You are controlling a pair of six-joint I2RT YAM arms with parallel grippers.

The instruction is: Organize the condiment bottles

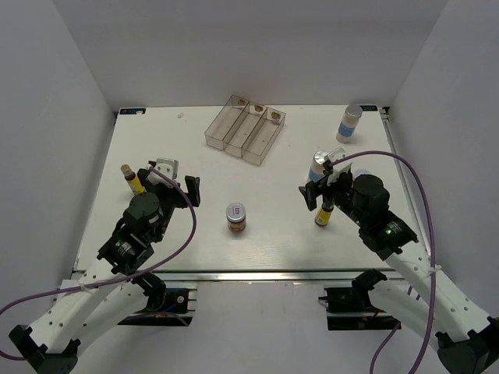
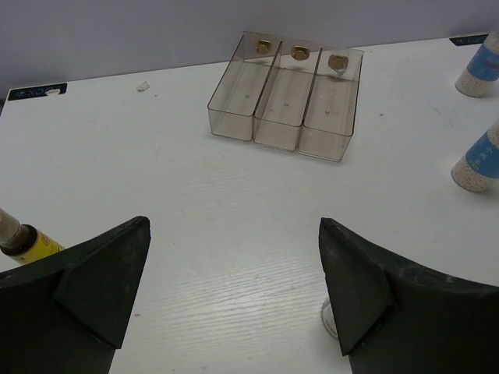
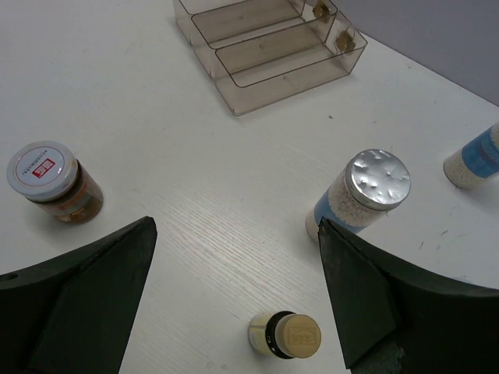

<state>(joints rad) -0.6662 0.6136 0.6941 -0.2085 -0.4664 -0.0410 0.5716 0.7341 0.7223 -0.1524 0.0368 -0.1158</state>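
Note:
The clear three-compartment tray (image 1: 245, 128) stands at the back centre. One white bottle with a blue band (image 1: 350, 123) stands at the back right, and another (image 1: 320, 165) stands just beyond my right gripper (image 1: 318, 191). That gripper is open above a slim yellow bottle (image 1: 323, 213), which shows low between the fingers in the right wrist view (image 3: 286, 336). A brown jar with a pale lid (image 1: 237, 217) stands mid-table. A second yellow bottle (image 1: 131, 178) stands just left of my open, empty left gripper (image 1: 171, 181).
The left wrist view shows the tray (image 2: 284, 97) ahead, both white bottles (image 2: 479, 160) at the right, and the yellow bottle (image 2: 23, 241) outside the left finger. White walls enclose the table on three sides.

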